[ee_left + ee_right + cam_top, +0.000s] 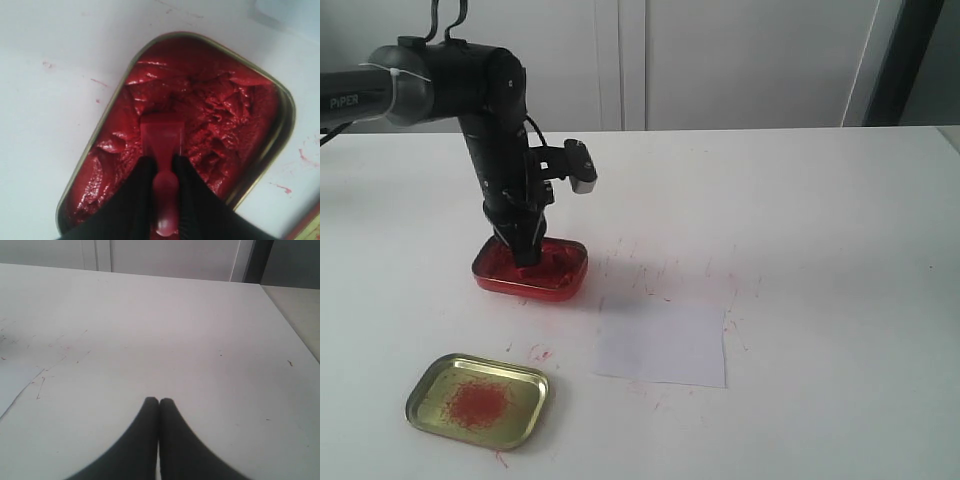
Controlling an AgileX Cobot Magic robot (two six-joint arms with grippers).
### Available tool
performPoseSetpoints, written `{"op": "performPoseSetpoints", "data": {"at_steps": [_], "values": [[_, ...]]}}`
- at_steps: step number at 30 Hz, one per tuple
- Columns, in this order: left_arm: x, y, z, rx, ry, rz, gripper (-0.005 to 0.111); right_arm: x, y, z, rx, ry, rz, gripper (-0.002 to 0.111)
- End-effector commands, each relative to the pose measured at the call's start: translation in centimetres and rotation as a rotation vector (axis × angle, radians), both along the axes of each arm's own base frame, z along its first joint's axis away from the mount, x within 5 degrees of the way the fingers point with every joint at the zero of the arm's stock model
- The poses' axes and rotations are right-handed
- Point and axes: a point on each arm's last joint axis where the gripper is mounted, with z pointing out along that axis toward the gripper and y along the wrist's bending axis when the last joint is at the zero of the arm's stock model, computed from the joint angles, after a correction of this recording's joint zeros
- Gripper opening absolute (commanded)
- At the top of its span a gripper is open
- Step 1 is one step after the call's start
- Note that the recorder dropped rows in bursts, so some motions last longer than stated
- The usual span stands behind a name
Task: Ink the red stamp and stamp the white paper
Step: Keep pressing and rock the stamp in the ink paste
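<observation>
My left gripper is shut on the narrow handle of the red stamp, whose wider block end presses into the red ink paste of the red tin. In the exterior view the left gripper points straight down into that tin at left of centre. The white paper lies flat to the right and in front of the tin, and no imprint shows on it. My right gripper is shut on nothing, high over bare table; the right arm is out of the exterior view.
A gold tin lid with red smears lies at the front left. Red ink flecks mark the white table between tin and paper. A corner of the paper shows in the right wrist view. The table's right edge is near.
</observation>
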Motion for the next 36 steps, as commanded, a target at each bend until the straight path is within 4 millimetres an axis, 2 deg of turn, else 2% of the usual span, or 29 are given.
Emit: {"op": "performPoseSetpoints", "data": {"at_steps": [1,20,28,36], "values": [[-0.6,-0.7,1.3,-0.007,-0.014,-0.015,0.000,0.0,0.0,0.0,-0.002,-0.016,-0.005,0.000],[-0.5,-0.9,1.3,0.048,-0.065,0.081,0.000,0.0,0.0,0.0,-0.002,-0.016,-0.005,0.000],[-0.3,-1.1,-0.2,0.063,-0.035,0.102,0.000,0.0,0.0,0.0,0.019,-0.015,-0.011,0.000],[-0.1,-1.0,-0.3,0.068,-0.047,0.133,0.000,0.0,0.0,0.0,0.019,-0.015,-0.011,0.000]]}}
